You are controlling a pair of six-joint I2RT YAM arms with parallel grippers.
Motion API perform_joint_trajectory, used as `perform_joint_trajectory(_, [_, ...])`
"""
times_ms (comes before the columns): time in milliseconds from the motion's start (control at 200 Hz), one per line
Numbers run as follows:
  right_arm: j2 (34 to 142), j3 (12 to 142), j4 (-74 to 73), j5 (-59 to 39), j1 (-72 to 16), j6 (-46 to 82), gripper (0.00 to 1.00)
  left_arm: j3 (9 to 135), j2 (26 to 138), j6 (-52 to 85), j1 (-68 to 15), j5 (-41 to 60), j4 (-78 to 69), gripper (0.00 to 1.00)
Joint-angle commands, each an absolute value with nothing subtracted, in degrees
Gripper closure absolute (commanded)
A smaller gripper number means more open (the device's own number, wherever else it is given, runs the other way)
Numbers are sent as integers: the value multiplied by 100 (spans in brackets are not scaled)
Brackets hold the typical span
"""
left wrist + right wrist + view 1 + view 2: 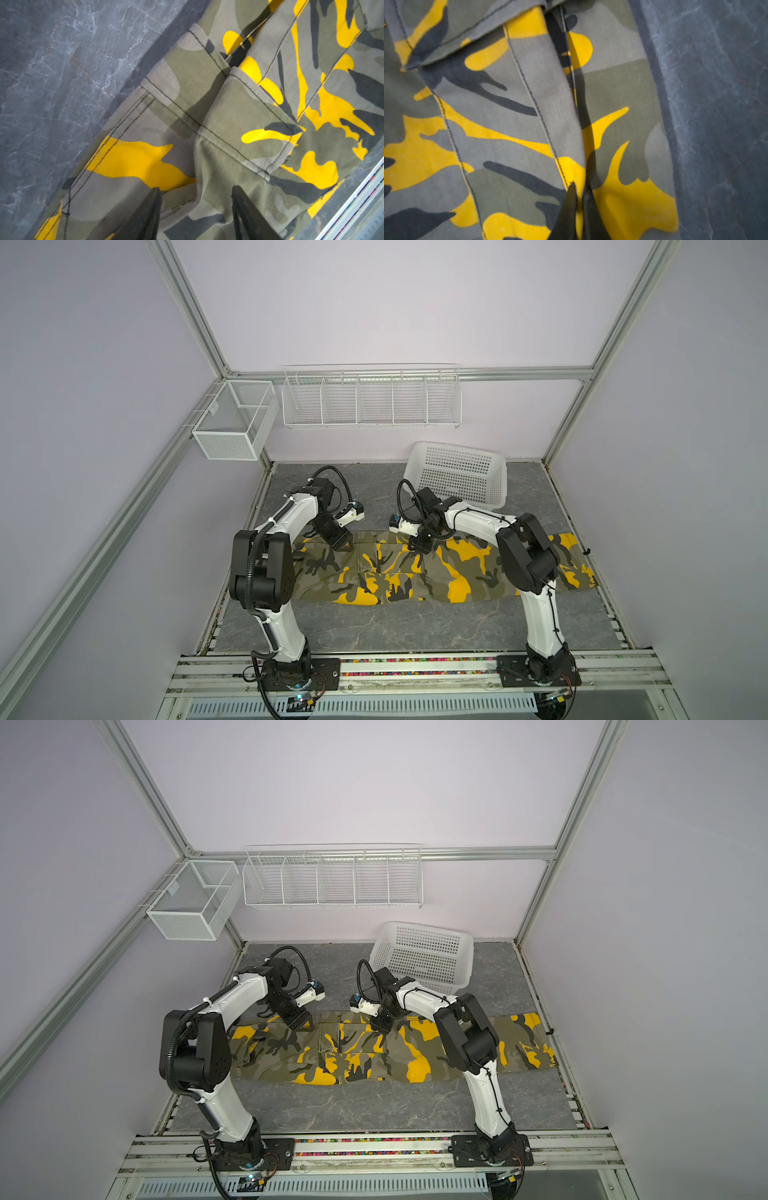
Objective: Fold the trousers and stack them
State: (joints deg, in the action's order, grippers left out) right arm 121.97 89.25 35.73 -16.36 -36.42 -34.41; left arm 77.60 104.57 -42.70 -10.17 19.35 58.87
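The trousers lie flat on the table, stretched long from the left side to the right side in both top views. They sit about in the middle of the table, with bare grey top in front of them and behind them.

The right gripper is down on the far edge of the trousers, near their middle. In the right wrist view its two black fingers are squeezed almost together, and a thin ridge of yellow cloth is pinched between them (so the right gripper is closed on the trousers).

The left gripper is also down at the far edge, further to the left. In the left wrist view its fingers stand wide apart over the cloth, so the left gripper is open and grips nothing.

Behind the trousers, a white basket is tipped up against the back wall, not touching them. Higher on that wall hangs a wire rack, with a mesh box beside it on the left.
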Motion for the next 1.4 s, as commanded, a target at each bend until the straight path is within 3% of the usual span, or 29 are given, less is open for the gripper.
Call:
perform_joint_trajectory(0, [11919,8812,3718,-1829,-3694,-3429,91,7634,10432,-4419,-1028,2049,5989,45])
perform_joint_trajectory(160, [11884,8851,3762,-1855,-3709,-3401,91,7649,10696,-4429,-1055,1607,5699,51])
perform_joint_trajectory(300, [11817,8844,3796,-1854,-3714,-3393,92,7704,10698,-4421,-1080,1680,5661,66])
perform_joint_trajectory(410, [11770,8855,3823,-1867,-3721,-3400,92,7601,10717,-4466,-1081,1567,5613,71])
perform_joint_trajectory(615, [11674,8912,3916,-1859,-3726,-3393,93,7865,10640,-4410,-1081,1605,5913,100])
perform_joint_trajectory(980, [11224,8862,4107,-1837,-3727,-3410,93,8280,9941,-4015,-1081,1962,6797,100])
perform_joint_trajectory(1159, [11136,8751,4131,-1884,-3719,-3392,83,8385,9888,-3885,-1081,2071,6875,100])
perform_joint_trajectory(1394, [11531,8758,3925,-2065,-3738,-3363,81,8452,10015,-3862,-1123,2250,6622,100])
